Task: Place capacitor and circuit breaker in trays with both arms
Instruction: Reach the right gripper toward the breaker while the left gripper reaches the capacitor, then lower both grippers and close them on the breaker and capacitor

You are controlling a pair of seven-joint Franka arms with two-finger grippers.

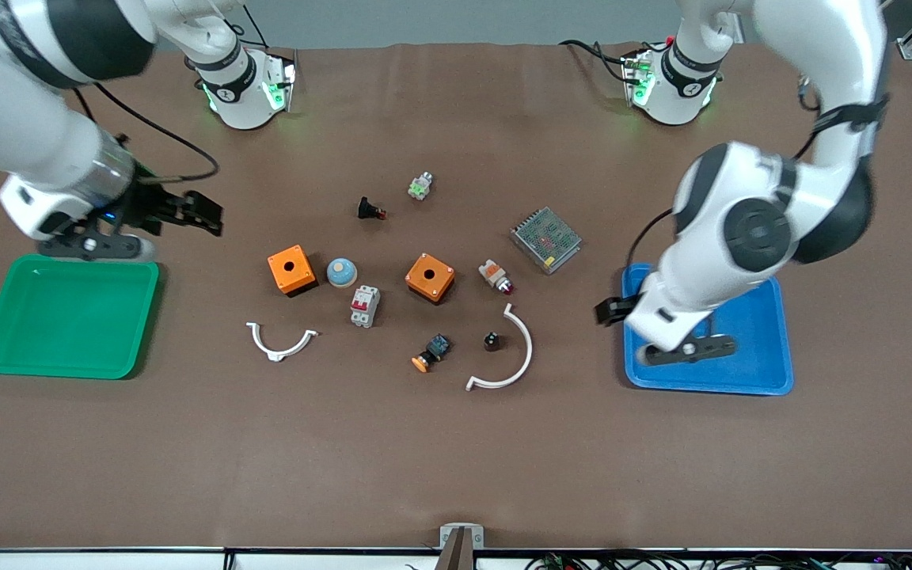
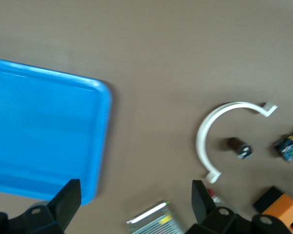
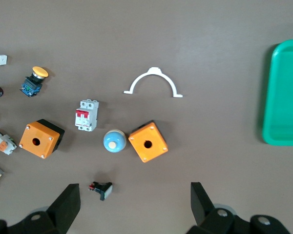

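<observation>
The capacitor, a tiny black cylinder with a silvery top, stands inside the curve of a white clip; the left wrist view shows the capacitor too. The circuit breaker, white-grey with a red toggle, lies between the two orange boxes, a little nearer the front camera; the right wrist view has the circuit breaker as well. My left gripper hangs open over the blue tray's inner edge, its fingers wide apart and empty. My right gripper is open over bare table beside the green tray, fingers empty.
Two orange boxes, a blue dome, a black button with a red tip, a green-white button, an indicator lamp, an orange-capped switch, a mesh-covered unit and a second white clip lie mid-table.
</observation>
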